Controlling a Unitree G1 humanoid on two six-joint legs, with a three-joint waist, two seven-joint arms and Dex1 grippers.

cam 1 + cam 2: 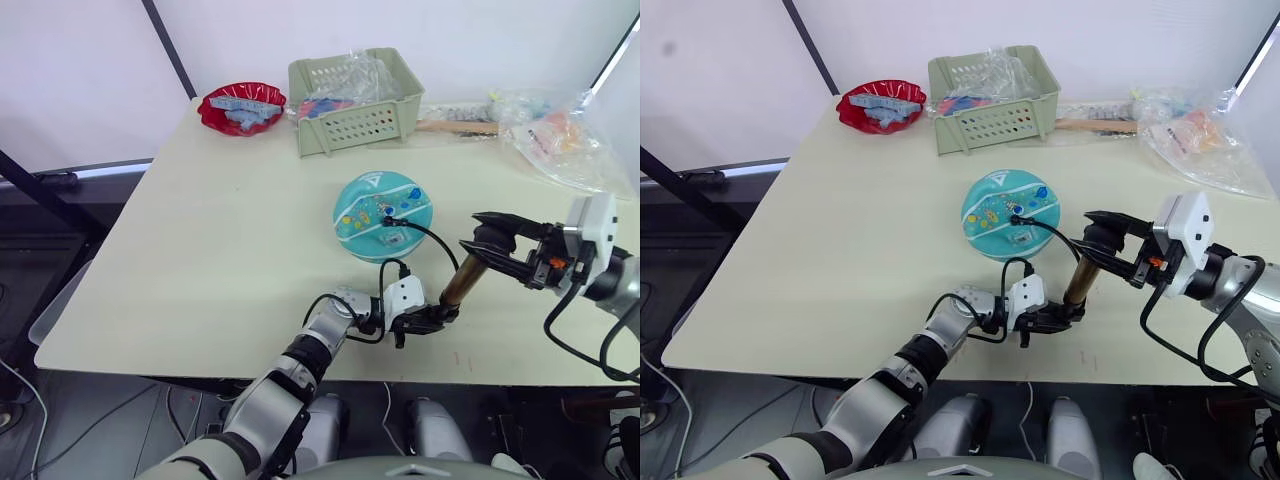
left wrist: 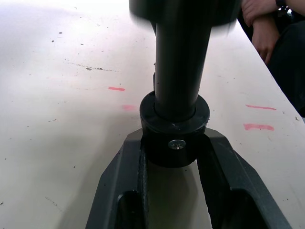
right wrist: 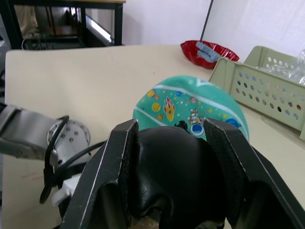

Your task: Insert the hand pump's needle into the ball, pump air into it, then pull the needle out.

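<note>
You are in the pumping step. The needle (image 1: 386, 221) sits at the top of the ball (image 1: 383, 215), apparently seated in the valve, with the thin black hose (image 1: 432, 237) looping from it back toward the pump. The ball rests on the table (image 1: 220, 250) near its centre, at about 11 o'clock from the hand pump (image 1: 458, 284), which stands tilted near the front edge with its top leaning toward 1 o'clock.

Left gripper (image 1: 428, 319): clenched on the black foot (image 2: 174, 136) of the pump. In the left wrist view, both fingers (image 2: 125, 176) press against either side of the foot collar and pin it to the table. Maintain this hold; it appears to be what keeps the pump from tipping.

Right gripper (image 1: 495, 240): closed around the black T-handle (image 3: 169, 167) at the top of the gold-bronze barrel. In the right wrist view, the handle fills the space between the two fingers, which touch it on both sides.

Next move, as judged from this state: drive the handle along the axis of the barrel, down and up, without side load. Because the barrel is tilted, align the stroke with that tilt. Watch the hose; a tug could unseat the needle before pumping is complete.
</note>
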